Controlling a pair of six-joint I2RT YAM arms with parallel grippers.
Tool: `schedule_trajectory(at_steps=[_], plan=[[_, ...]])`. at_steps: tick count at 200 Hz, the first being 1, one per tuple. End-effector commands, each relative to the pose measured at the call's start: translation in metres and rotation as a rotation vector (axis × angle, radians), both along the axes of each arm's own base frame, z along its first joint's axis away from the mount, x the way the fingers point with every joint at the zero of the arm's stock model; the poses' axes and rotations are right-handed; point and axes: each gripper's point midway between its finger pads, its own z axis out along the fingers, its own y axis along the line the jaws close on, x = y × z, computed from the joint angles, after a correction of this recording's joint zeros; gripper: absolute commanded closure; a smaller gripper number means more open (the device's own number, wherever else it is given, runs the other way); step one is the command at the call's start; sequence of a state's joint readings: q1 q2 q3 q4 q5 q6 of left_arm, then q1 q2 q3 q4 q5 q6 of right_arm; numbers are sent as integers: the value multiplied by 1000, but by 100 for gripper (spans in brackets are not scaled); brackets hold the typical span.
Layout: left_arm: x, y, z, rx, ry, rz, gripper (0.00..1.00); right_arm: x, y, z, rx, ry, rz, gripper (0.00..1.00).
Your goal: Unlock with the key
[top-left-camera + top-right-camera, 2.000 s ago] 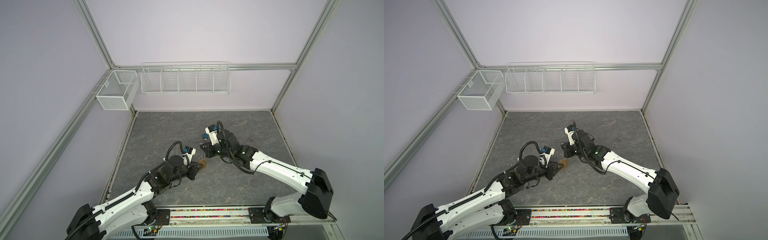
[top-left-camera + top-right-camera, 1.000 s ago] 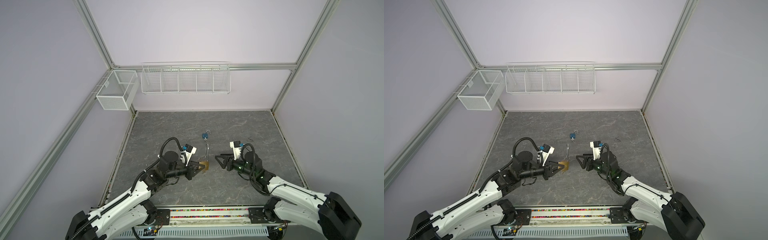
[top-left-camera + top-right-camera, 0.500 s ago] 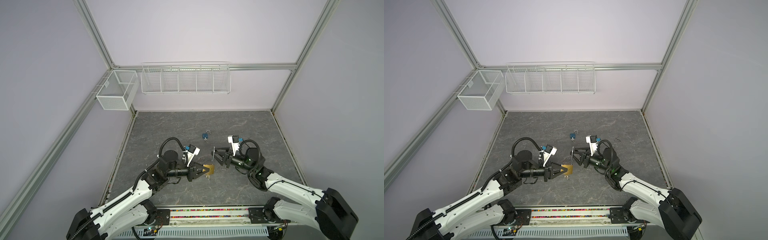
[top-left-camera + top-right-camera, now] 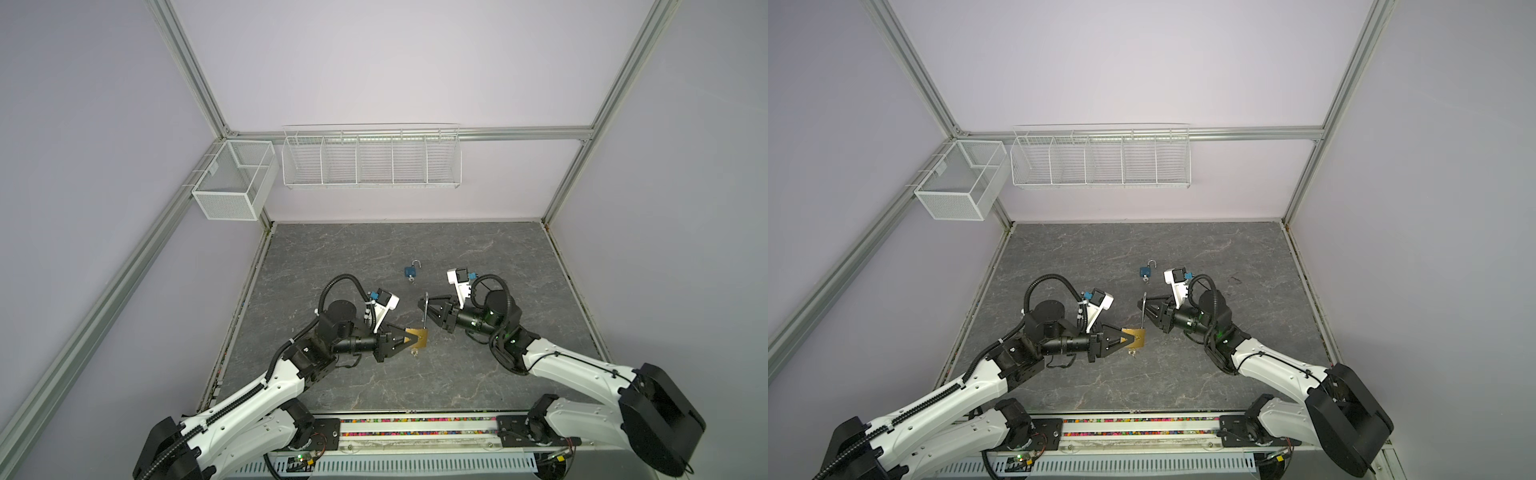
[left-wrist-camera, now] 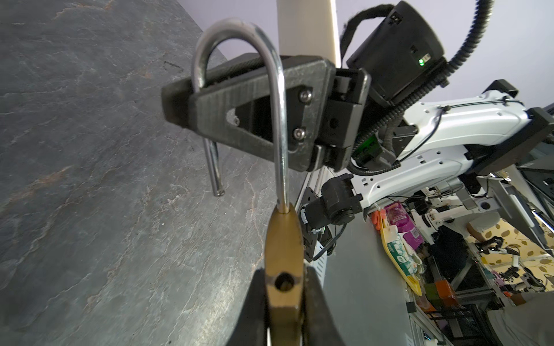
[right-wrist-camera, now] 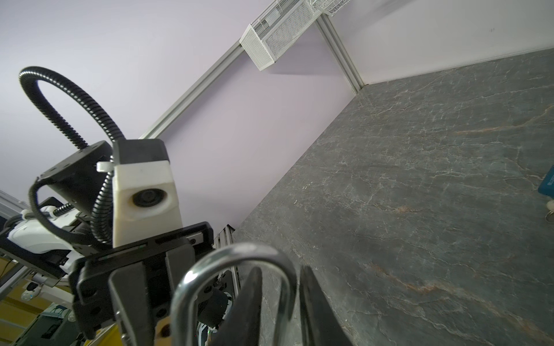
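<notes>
The left jaws are closed on the body of the brass padlock (image 4: 417, 337); a small metal key (image 4: 414, 352) hangs under it. Its long steel shackle (image 4: 425, 309) stands open, and the right jaws sit on both sides of one leg; whether they press it, I cannot tell. Just beyond, a small blue padlock (image 4: 411, 272) lies on the grey marbled surface (image 4: 478, 249). White wire baskets (image 4: 371, 160) hang on the far wall.

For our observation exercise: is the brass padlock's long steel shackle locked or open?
Open: one leg of the long steel shackle enters the brass padlock; the other hangs free, its hole empty.
</notes>
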State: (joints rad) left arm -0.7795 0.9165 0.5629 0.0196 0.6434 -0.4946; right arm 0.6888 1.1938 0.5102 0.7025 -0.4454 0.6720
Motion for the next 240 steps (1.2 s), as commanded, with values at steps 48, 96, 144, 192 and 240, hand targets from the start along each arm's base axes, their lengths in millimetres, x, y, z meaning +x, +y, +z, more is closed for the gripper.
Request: schedule_trajectory(at_steps=[48,96,144,192,240], plan=[[35,10,8,65,-104,166,100,4,-5,-1,-158,18,-52,94],[34,6,10,56,-95,142,100,8,-4,-16,-222,50,-73,75],[17,1,32,-66,-105,58,100,7,7,-26,-178,65,-25,68],[9,-4,35,-110,-84,4,100,-1,9,-9,-114,9,13,67],[12,-4,29,-82,-83,5,100,-13,8,5,-87,-48,60,65]])
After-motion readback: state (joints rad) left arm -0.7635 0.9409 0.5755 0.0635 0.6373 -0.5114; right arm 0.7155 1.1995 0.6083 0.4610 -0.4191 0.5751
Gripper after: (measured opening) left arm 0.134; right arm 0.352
